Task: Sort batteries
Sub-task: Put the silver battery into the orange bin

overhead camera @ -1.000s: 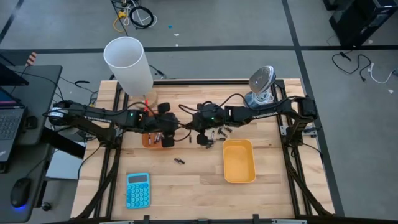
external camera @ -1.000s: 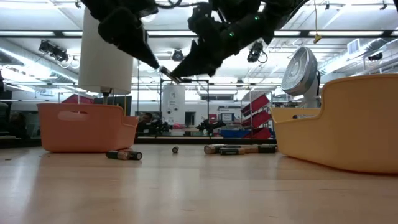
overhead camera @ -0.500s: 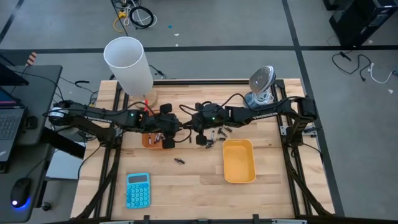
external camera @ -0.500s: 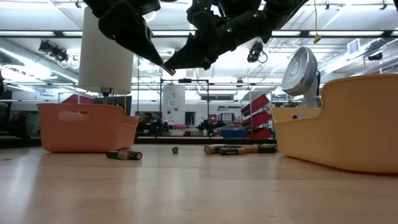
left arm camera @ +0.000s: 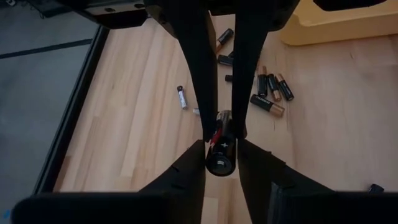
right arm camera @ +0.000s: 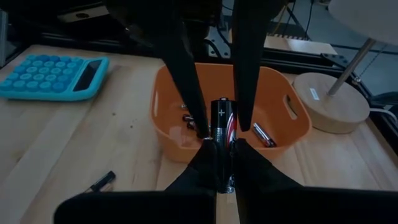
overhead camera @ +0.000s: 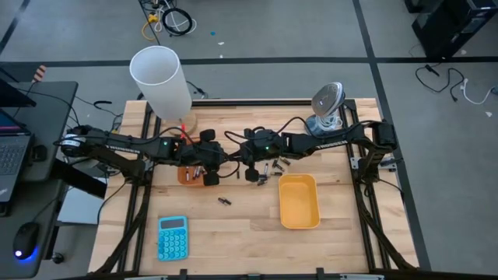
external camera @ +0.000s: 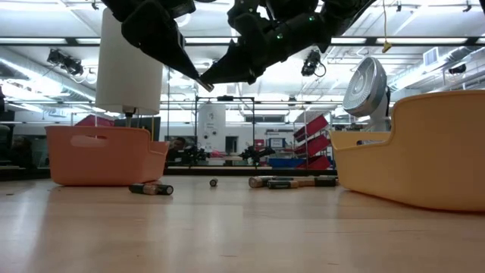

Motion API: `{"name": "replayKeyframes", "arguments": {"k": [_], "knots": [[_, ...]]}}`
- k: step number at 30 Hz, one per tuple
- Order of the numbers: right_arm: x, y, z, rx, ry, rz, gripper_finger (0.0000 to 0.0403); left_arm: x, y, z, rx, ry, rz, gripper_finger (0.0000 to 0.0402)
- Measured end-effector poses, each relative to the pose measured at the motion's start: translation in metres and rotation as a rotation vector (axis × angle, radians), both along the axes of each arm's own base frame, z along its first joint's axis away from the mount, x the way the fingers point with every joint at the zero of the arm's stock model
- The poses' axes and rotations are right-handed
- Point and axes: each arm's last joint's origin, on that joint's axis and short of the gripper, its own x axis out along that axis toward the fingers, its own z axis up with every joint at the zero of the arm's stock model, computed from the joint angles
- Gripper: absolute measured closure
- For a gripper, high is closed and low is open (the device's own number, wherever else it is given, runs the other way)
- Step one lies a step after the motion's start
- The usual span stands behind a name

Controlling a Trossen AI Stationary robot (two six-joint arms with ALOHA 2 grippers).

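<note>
— Right wrist view: is your right gripper (right arm camera: 222, 163) clamped on the black battery (right arm camera: 222, 123)?

— Yes, above the orange tray (right arm camera: 171, 136). Your left gripper's (left arm camera: 221, 144) fingers flank that battery, grip unclear. Loose batteries (left arm camera: 268, 92) lie on the table (left arm camera: 143, 118).

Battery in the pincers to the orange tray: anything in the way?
Nothing visible. The right pincer holds the battery in midair, the left pincer straddling it; the orange tray sits open-topped just beyond, lower.

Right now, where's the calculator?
In the high view the calculator lies on the table's near left corner, below the orange tray.
</note>
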Motion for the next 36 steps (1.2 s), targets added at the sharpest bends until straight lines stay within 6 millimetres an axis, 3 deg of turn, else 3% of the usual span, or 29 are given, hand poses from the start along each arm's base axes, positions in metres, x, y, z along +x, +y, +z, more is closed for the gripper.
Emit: {"name": "replayKeyframes", "arguments": {"k": [7, 19, 31, 36], "knots": [[0.0, 0.0, 0.0, -0.007, 0.003, 0.004, 0.0375, 0.0, 0.0, 0.0, -0.001, 0.003, -0.001, 0.0356], [-0.002, -0.001, -0.004, 0.025, 0.051, -0.02, 0.0324, -0.005, 0.002, -0.003, -0.016, 0.034, 0.088, 0.0359], [-0.013, -0.013, -0.019, 0.051, 0.224, -0.099, 0.0314, -0.029, -0.003, 0.015, -0.156, 0.263, 0.244, 0.0359], [-0.013, -0.015, -0.019, 0.052, 0.231, -0.105, 0.0312, -0.043, -0.004, 0.013, -0.223, 0.398, 0.297, 0.0359]]}}
